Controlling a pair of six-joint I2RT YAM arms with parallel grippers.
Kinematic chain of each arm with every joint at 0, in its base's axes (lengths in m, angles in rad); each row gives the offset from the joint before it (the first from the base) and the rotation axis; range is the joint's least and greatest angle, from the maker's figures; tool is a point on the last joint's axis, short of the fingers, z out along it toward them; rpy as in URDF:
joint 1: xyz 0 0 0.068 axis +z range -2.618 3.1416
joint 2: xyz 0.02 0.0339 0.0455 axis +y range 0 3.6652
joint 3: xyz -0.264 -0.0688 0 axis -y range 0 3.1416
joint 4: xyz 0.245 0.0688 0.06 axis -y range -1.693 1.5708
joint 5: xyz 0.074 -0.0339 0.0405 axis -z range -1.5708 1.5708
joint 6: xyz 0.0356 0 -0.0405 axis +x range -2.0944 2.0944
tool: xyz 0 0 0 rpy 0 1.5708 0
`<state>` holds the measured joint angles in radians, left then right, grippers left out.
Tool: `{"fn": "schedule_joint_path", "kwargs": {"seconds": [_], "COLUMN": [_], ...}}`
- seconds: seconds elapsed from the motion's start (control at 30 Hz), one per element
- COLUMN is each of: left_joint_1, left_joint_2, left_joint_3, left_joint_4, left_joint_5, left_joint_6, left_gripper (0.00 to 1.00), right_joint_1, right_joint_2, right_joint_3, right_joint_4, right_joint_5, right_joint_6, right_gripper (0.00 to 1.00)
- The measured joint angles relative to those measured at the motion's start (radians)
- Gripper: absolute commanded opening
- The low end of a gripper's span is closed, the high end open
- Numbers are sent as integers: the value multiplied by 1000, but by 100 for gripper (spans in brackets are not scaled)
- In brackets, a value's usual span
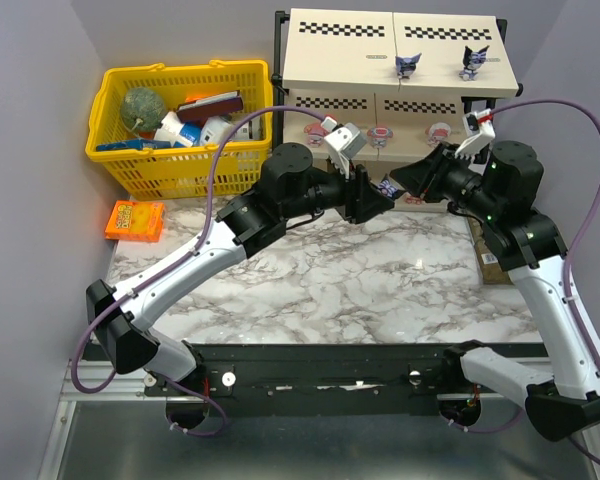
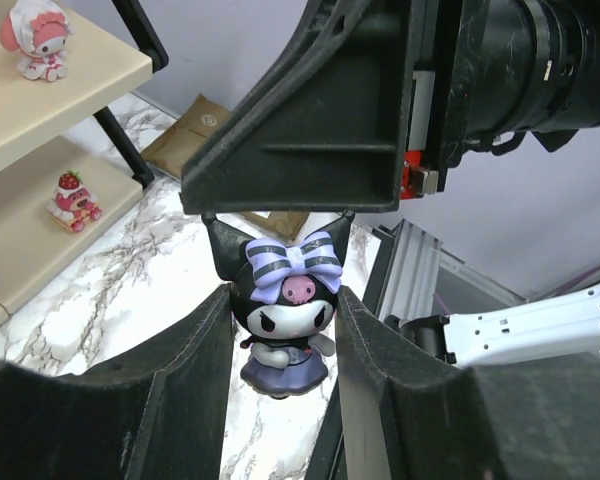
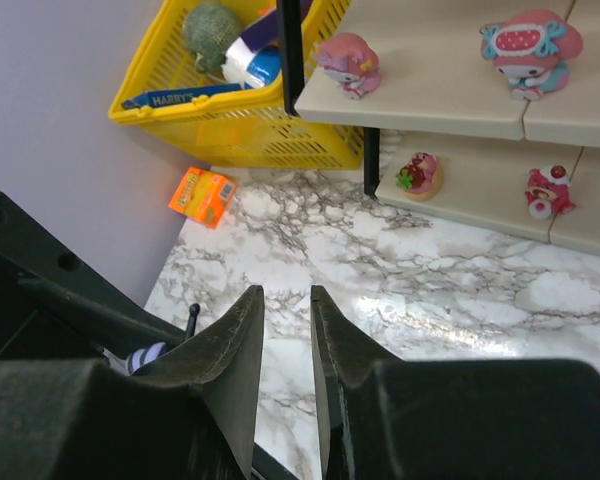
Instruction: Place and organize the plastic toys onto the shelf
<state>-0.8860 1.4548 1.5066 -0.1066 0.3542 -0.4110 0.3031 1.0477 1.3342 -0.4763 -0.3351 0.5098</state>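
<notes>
Our left pincer (image 2: 283,300), partly closed, grips a dark figurine (image 2: 280,318) above the desk's (image 1: 330,280) far edge, in front of the shelf (image 1: 340,75). Our right pincer (image 3: 286,292) is slightly open and empty. Two dark twins (image 1: 408,64) already stand on the top board, with pink figurines (image 3: 528,45) and red figurines (image 3: 550,190) below; this looks like the last.

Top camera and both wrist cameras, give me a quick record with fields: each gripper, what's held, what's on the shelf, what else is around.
left gripper: closed on a dark figurine with a purple bow, above the table
right gripper: slightly open, nothing seen in it, just over the figurine's head
top of shelf: two more dark figurines
lower tiers: pink figurines above, red round figurines below
left of shelf: yellow basket, orange box
</notes>
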Motion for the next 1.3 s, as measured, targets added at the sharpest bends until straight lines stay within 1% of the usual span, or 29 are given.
{"fn": "schedule_joint_path", "kwargs": {"seconds": [0.3, 0.47, 0.5, 0.63, 0.73, 0.77, 0.8, 0.83, 0.9, 0.97, 1.03, 1.1, 1.23, 1.3], "left_joint_1": [1, 2, 2, 2, 2, 2, 2, 2, 2, 1, 0, 0, 0, 0], "left_joint_2": [-2, -2, -2, 0, 1, 1, 1, 1, 1, 0, -6, -20, -42, -36], "left_joint_3": [-5, -3, -3, 5, 14, 17, 18, 18, 18, 17, 16, 16, 40, 89], "left_joint_4": [22, 19, 19, 14, 15, 16, 20, 24, 31, 34, 38, 39, 37, 24], "left_joint_5": [2, 1, 0, -4, -9, -13, -20, -26, -34, -40, -51, -71, -156, -234], "left_joint_6": [-10, -16, -16, -16, -14, -13, -9, -2, 8, 21, 32, 48, 79, 97], "left_gripper": [3, 3, 0, 0, 0, 0, 0, 0, 0, 0, 0, 0, 0, 0], "right_joint_1": [52, 58, 58, 61, 65, 66, 70, 72, 74, 76, 75, 75, 74, 74], "right_joint_2": [18, 21, 21, 25, 28, 31, 37, 49, 74, 104, 130, 140, 140, 140], "right_joint_3": [6, 6, 7, 20, 36, 49, 68, 98, 165, 242, 315, 358, 365, 351], "right_joint_4": [47, 60, 61, 62, 53, 40, 23, 1, -38, -70, -101, -117, -147, -160], "right_joint_5": [-24, -23, -23, -23, 2, 21, 47, 84, 154, 229, 299, 355, 418, 431], "right_joint_6": [13, 13, 13, 12, 11, 12, 13, 13, 16, 19, 22, 25, 27, 33], "right_gripper": [29, 29, 29, 30, 36, 40, 41, 46, 51, 62, 67, 67, 69, 69]}}
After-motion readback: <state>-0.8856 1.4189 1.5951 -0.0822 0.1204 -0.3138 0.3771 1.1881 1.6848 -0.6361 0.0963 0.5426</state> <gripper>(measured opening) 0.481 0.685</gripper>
